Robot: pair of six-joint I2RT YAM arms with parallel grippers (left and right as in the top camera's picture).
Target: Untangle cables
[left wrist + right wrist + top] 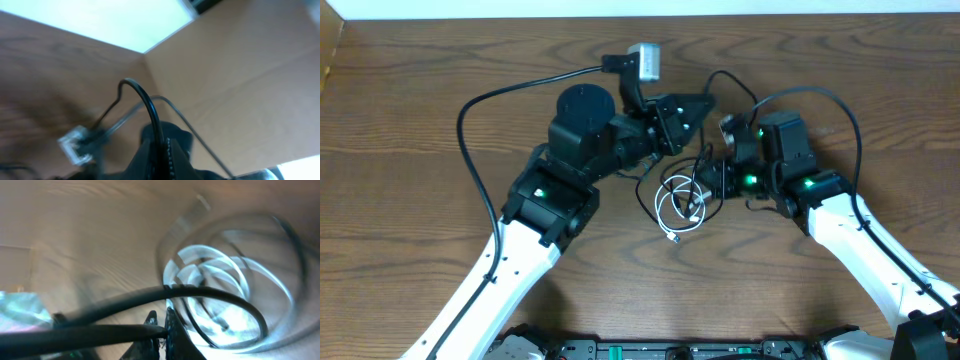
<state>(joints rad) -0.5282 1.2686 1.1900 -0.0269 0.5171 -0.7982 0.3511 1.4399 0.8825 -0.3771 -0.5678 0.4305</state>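
Left fingers (145,162) clamp a black cable (150,107); right fingers (176,336) look clenched on a black strand (110,332) too. Tangle (685,190) sits mid-worktop (420,100), white coil (670,207) included. Light, floppy, slick stuff, so I'd grab near the plugs (672,238).

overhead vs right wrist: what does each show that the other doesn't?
Overhead only: the left tool on the far side of the tangle, and the plug end of the white cable lying on the table.
Right wrist only: the right tool up close, seemingly pinched on a black cable. The view is blurred, so the grip is not certain.
Both: the white cable coiled in loops, with black cable crossing it, on the wood table.
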